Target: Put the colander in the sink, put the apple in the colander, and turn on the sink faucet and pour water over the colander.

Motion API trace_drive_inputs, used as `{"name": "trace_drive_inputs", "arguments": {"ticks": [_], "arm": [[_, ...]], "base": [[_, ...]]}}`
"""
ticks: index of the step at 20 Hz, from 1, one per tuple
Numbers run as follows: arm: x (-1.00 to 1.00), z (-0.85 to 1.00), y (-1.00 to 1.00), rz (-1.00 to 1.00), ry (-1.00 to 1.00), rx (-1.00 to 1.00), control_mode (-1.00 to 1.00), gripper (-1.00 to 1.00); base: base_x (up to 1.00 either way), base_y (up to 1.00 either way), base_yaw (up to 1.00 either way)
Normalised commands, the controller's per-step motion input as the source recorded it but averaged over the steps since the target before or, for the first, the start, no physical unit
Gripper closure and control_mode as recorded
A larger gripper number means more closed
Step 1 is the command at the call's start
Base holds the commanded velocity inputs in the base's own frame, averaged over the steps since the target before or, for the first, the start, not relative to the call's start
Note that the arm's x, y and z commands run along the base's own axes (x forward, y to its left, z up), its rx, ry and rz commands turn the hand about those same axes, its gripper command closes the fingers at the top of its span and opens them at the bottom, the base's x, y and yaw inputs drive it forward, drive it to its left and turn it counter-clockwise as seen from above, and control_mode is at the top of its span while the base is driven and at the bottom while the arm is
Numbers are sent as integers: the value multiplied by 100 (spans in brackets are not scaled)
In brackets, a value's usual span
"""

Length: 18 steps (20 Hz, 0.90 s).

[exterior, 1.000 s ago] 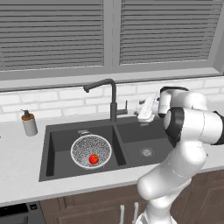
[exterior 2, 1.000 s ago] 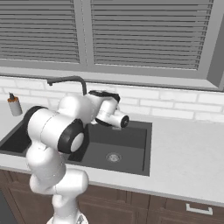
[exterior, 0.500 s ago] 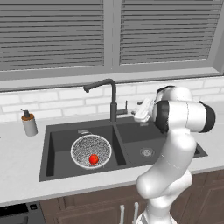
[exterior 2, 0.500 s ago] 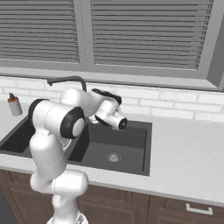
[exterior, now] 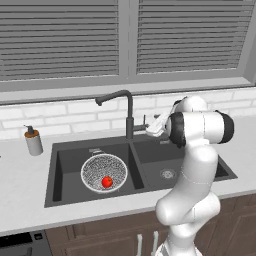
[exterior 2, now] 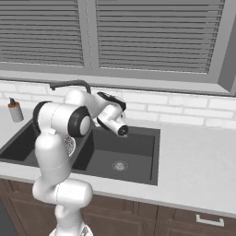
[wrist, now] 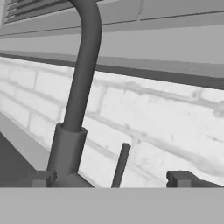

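Observation:
The speckled mesh colander (exterior: 104,171) sits in the left basin of the dark sink (exterior: 67,170), and the red apple (exterior: 106,181) lies inside it. The tall dark sink faucet (exterior: 129,113) stands behind the divider, its spout over the left basin. No water is running. My gripper (exterior: 150,128) is open, just right of the faucet base at lever height. In the hand view the faucet column (wrist: 81,87) rises at left. The thin side lever (wrist: 120,165) stands between my two fingertips (wrist: 180,178), with my gripper (wrist: 111,179) holding nothing.
A soap dispenser bottle (exterior: 33,141) stands on the counter left of the sink. A white brick backsplash and a window with blinds run behind the faucet. The right basin (exterior 2: 133,152) holds just its drain. Light counter extends to the right.
My hand has moved left along the back of the sink, closer to the faucet base and its lever. The jaws stay open. Colander and apple have not moved.

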Motion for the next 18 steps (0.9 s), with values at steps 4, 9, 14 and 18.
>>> {"name": "trace_drive_inputs", "arguments": {"ticks": [4,9,14,18], "arm": [[30,-14,0,-10,0,9,-100,-100],[27,-12,0,-6,0,10,-100,-100],[27,-12,0,-2,0,9,-100,-100],[22,-7,0,-1,0,8,-100,-100]], "base": [[0,0,0],[0,0,0],[0,0,0],[0,0,0]]}}
